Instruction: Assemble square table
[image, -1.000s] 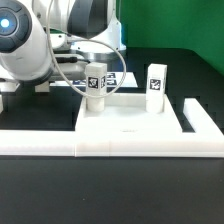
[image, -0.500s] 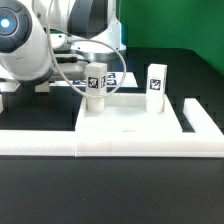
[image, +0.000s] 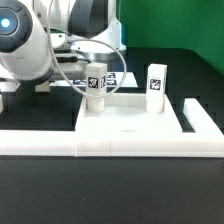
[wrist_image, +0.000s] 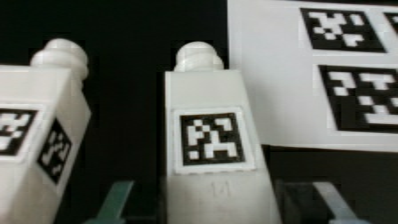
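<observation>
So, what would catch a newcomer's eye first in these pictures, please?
Two tagged legs stand upright on the slab: the arm-side leg at the exterior view's left, the far leg at its right. In the wrist view, another tagged leg is between the gripper fingers, with the marker board behind.

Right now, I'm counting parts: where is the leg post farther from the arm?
On the exterior view's right, that leg post stands upright at the far edge of the square tabletop, apart from the other leg post.
</observation>
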